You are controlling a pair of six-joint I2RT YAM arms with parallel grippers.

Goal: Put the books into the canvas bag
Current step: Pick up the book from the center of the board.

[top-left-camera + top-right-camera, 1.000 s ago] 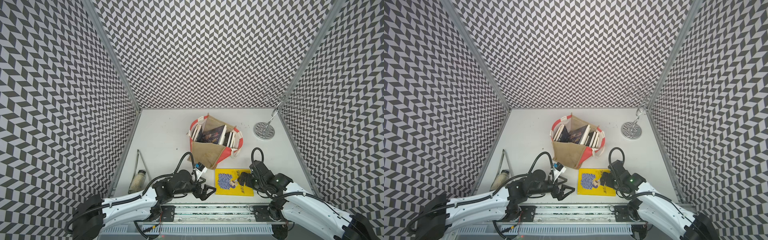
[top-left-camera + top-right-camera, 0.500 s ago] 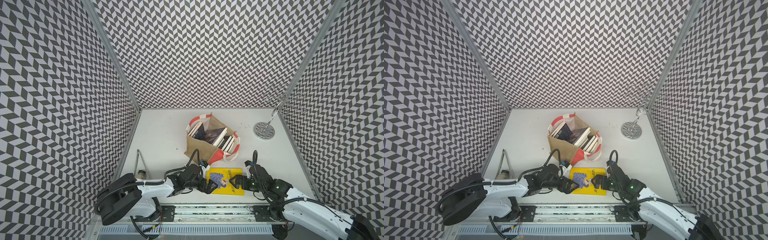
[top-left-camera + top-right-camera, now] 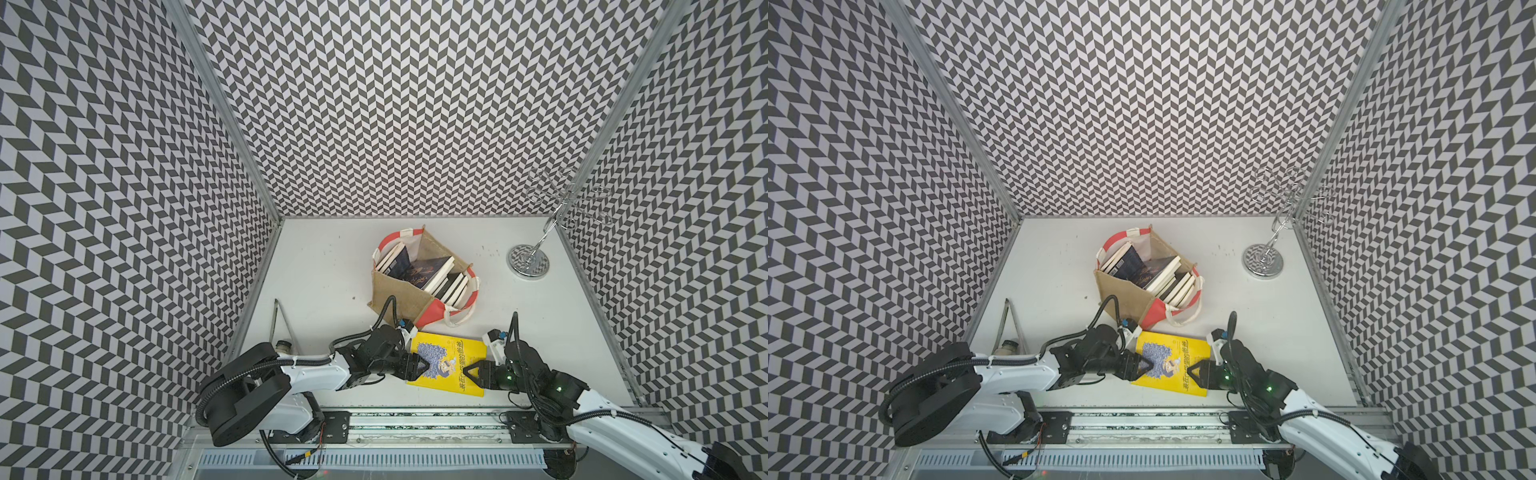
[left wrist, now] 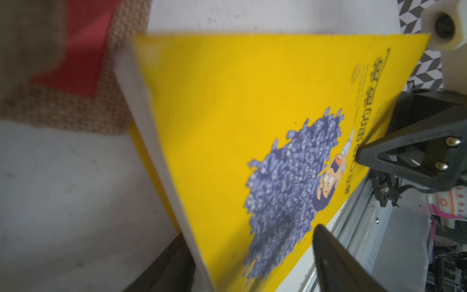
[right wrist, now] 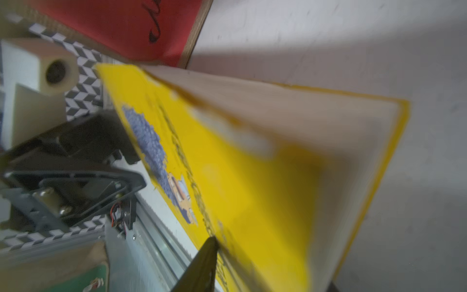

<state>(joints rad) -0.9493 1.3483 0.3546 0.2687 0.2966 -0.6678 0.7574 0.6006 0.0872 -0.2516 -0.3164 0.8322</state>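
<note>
The yellow book (image 3: 446, 365) (image 3: 1169, 368) lies near the table's front edge, just in front of the canvas bag (image 3: 405, 291) (image 3: 1125, 291). Several dark books (image 3: 424, 270) stand inside the bag. My left gripper (image 3: 422, 365) (image 4: 250, 235) straddles the book's left edge, one finger under the pages and one standing off the cover. My right gripper (image 3: 471, 372) (image 5: 273, 263) is closing on the book's right edge, with one fingertip (image 5: 213, 240) pressed on the cover. That side of the yellow book (image 5: 252, 189) is raised off the table.
A chrome ring stand (image 3: 528, 262) is at the back right. Metal tongs (image 3: 282, 328) and a small capped bottle (image 3: 284, 345) lie by the left wall. A metal rail (image 3: 415, 419) runs along the front edge. Patterned walls close in three sides.
Both arms came in from the sides onto the yellow book, and their jaws narrowed round its left and right edges. The bag shifted a little to the left.
</note>
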